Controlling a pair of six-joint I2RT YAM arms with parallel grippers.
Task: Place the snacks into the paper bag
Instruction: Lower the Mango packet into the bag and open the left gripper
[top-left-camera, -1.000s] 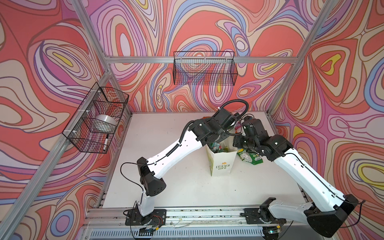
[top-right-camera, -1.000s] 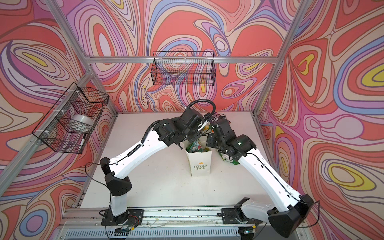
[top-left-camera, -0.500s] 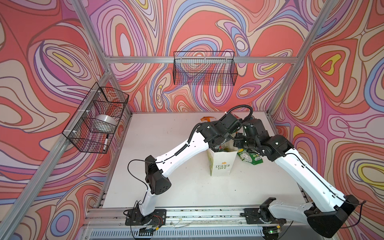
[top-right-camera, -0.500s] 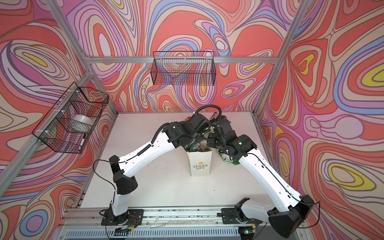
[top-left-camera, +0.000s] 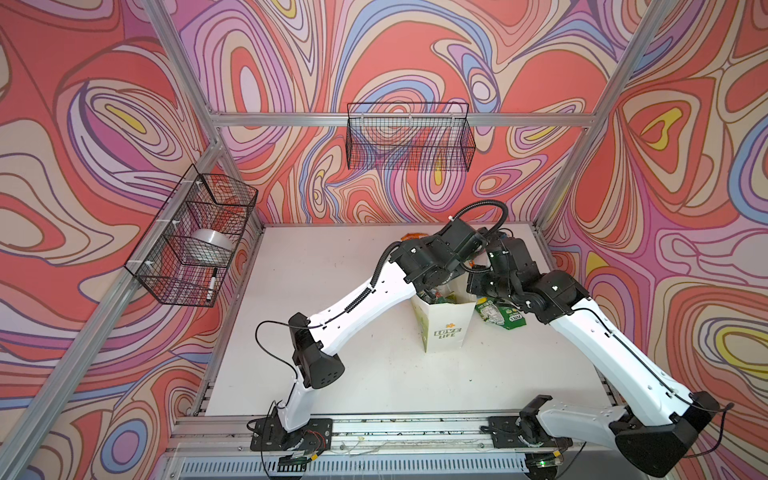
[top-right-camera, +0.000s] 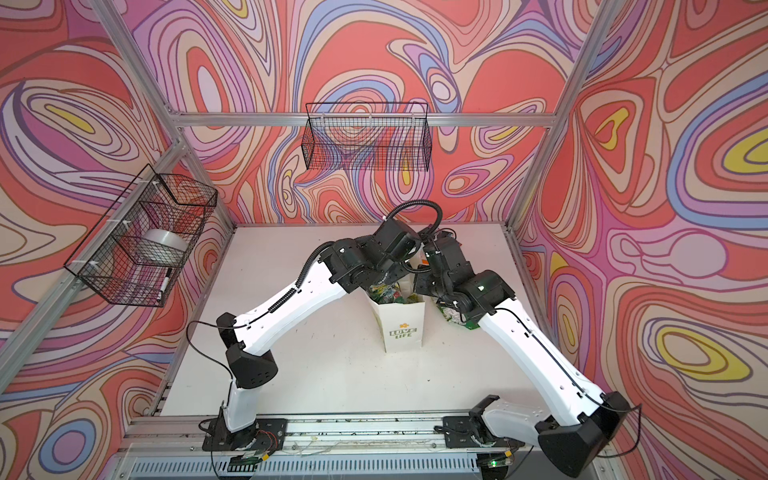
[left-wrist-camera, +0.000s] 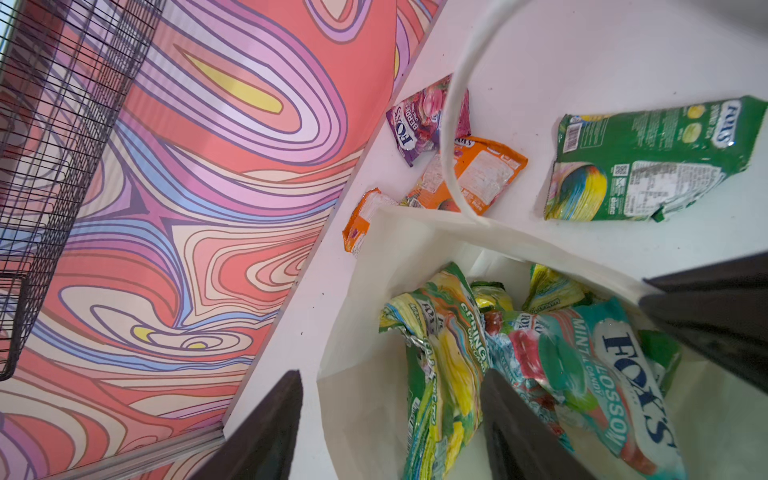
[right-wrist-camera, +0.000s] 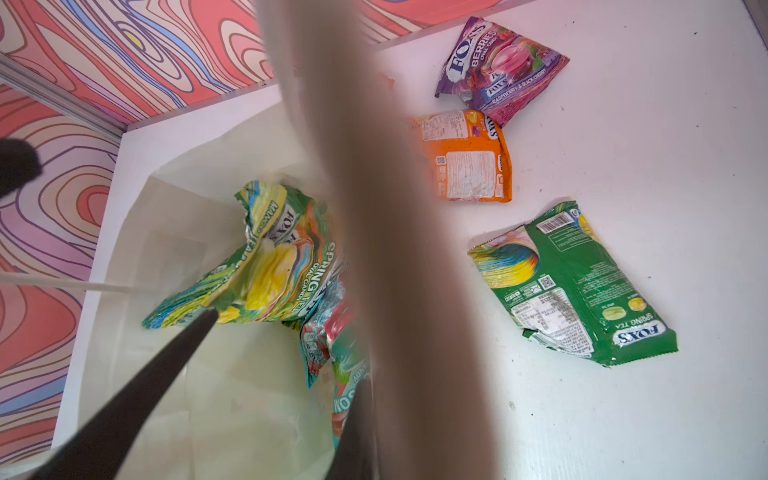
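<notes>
White links (top-left-camera: 370, 311), black joints (top-left-camera: 320, 365) (ribbed black cable (top-left-camera: 482, 203)) — dark tapered left tool (left-wrist-camera: 390, 374).

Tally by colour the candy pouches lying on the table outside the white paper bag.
Purple glossy candy pouch: 1
Orange glossy candy pouches: 2
Green glossy candy pouch: 1
Total: 4

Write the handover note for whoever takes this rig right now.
Left gripper: open, fingers straddling the paper bag rim, nothing held.
Right gripper: shut on the paper bag's rim, it seems.
Done: several snacks in the bag, yellow-green pouch and teal-red pouch on top.
Left: on the table beside the bag, purple pouch, orange pouch, green pouch, plus a second orange pouch half hidden behind the bag.
</notes>
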